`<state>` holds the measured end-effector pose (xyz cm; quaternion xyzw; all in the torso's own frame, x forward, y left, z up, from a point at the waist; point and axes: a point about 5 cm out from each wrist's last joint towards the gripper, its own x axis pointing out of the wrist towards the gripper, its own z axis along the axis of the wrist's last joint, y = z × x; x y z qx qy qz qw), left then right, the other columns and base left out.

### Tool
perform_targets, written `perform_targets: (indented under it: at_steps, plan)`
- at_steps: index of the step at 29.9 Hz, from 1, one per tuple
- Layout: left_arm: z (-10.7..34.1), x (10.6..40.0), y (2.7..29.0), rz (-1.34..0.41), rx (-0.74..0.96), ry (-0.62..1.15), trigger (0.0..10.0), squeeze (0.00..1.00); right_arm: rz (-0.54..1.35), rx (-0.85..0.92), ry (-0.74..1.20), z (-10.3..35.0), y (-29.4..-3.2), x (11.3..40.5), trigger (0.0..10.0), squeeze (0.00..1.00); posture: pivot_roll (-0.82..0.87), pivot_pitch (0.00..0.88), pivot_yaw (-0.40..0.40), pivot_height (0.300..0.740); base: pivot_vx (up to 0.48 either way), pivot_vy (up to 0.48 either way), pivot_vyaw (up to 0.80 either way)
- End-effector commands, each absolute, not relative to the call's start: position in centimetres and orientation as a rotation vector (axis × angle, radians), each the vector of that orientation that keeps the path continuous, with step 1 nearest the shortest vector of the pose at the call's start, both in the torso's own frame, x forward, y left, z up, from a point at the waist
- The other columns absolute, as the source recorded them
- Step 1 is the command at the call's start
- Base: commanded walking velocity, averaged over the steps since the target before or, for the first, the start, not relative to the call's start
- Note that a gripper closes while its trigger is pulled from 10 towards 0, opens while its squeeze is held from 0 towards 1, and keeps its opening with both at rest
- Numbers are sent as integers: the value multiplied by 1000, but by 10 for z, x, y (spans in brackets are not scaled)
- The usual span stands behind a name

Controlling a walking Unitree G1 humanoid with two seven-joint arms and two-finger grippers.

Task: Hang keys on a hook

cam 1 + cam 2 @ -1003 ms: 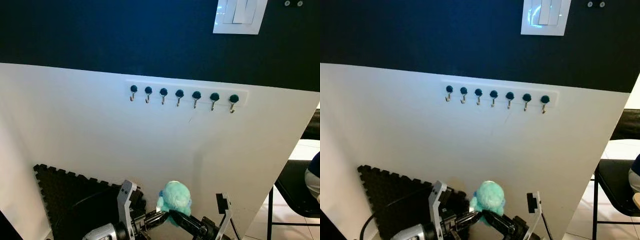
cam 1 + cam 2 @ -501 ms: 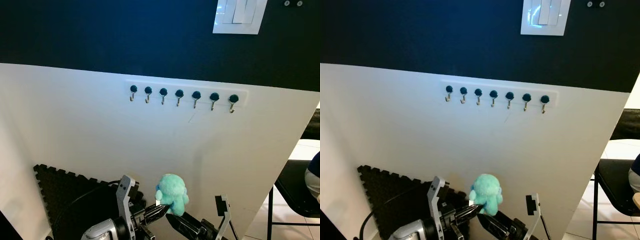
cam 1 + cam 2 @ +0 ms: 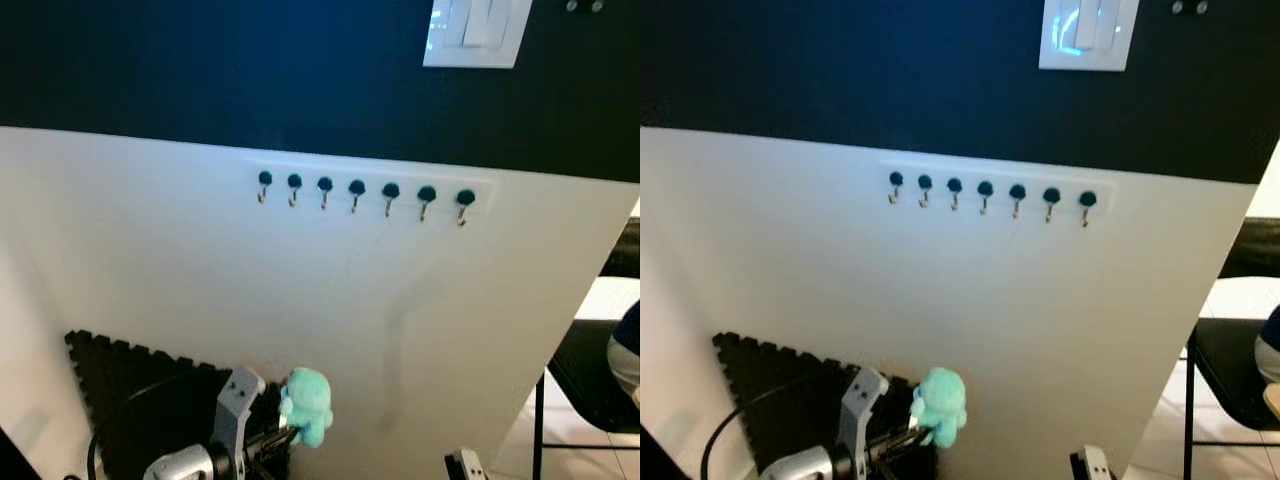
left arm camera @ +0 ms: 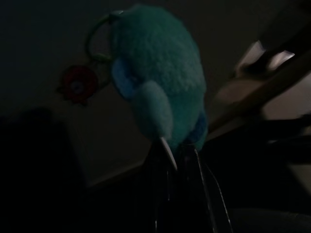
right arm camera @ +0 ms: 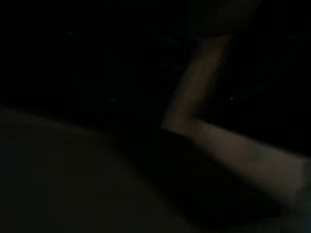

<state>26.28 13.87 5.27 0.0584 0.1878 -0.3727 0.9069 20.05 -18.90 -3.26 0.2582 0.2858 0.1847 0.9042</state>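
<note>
The left pincer (image 3: 280, 440), low near the white wall (image 3: 150, 260), is closed on the bottom of a fluffy turquoise plush keychain (image 3: 305, 405). The row of seven dark-knobbed metal hooks (image 3: 357, 192) is well above it. For the right pincer I cannot tell the state.

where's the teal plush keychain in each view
Left eye view: the teal plush keychain sits low, left of centre, at the left gripper.
Right eye view: low, left of centre.
Left wrist view: large, centre, with its ring at its far end.
Right wrist view: too dark to tell.
Shared landmark: the row of hooks, well above the plush in both eye views.
</note>
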Motion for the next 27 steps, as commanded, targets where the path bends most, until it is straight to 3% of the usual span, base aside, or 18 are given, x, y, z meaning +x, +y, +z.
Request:
perform_targets:
  at_steps: [1,2,3,7,12,15,22,27]
  plan:
    - [16,247,158,-778,369,596,4588,0,156,421,773,-64,-203,173,10000,0,65,15,23,740,0,0,0]
    - [16,247,158,-778,369,596,4588,0,156,421,773,-64,-203,173,10000,0,65,15,23,740,0,0,0]
    - [3,237,161,-819,446,679,10000,0,104,370,839,-72,-207,162,10000,0,68,15,22,740,0,0,0]
    - [-26,218,170,-886,647,807,10000,0,71,249,996,-90,-211,132,10000,0,69,10,26,740,0,0,0]
    - [-34,214,175,-874,720,837,10000,0,76,180,1062,-97,-214,116,10000,0,67,11,32,740,0,0,0]
    - [-36,223,185,-737,837,794,10000,0,22,190,1082,-102,-213,105,10000,0,67,11,39,740,0,0,0]
    - [-35,229,181,-655,703,772,10000,0,10,159,1092,-105,-212,102,10000,0,65,16,39,740,0,0,0]
    - [-29,232,168,-712,721,613,10000,0,16,120,1101,-105,-218,100,10000,0,66,17,39,740,0,0,0]
